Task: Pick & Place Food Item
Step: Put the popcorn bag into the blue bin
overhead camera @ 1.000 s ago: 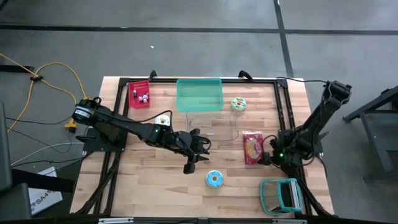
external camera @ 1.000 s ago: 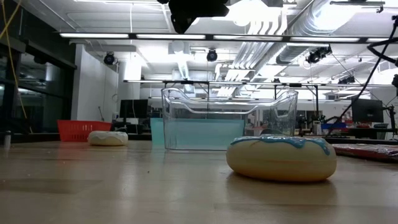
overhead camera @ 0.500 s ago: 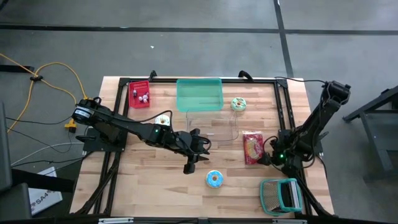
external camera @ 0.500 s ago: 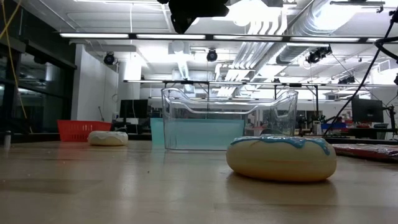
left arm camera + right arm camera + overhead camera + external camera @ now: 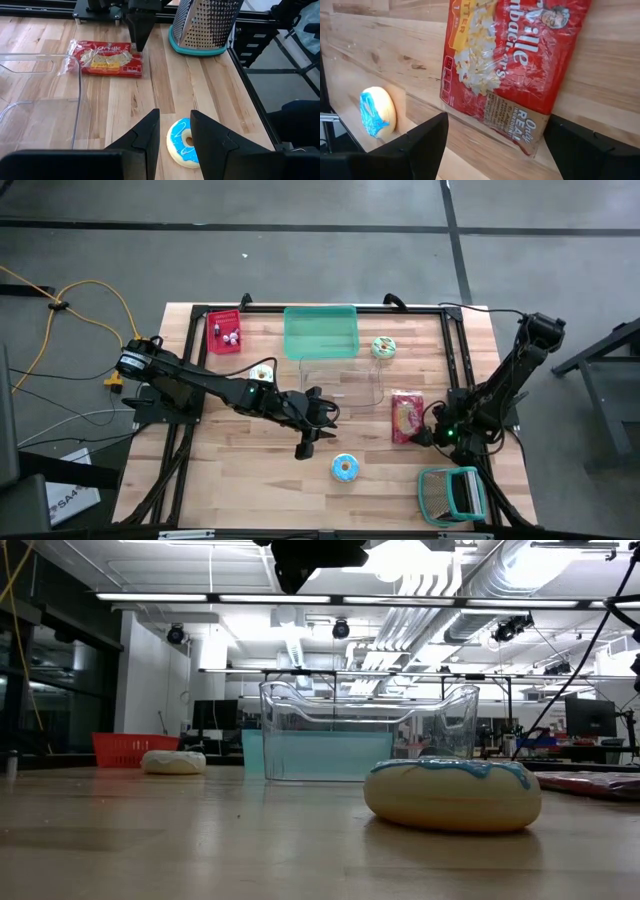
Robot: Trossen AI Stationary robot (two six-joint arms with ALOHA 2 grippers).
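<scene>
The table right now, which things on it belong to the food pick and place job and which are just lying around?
Job:
- right gripper, open, straddling the popcorn bag's end
- red popcorn bag
- clear plastic bin, a likely drop spot

Lying about:
- blue-iced donut
- green-iced donut
- white donut
- teal tray
- metal grater
- red basket with small items in it
- left gripper, waiting in the air near the blue-iced donut

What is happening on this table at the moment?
The right gripper is low at the red popcorn bag, fingers open on either side of the bag's end, not yet closed on it. The left gripper hangs near the blue-iced donut, holding nothing. The clear bin stands between the arms.
</scene>
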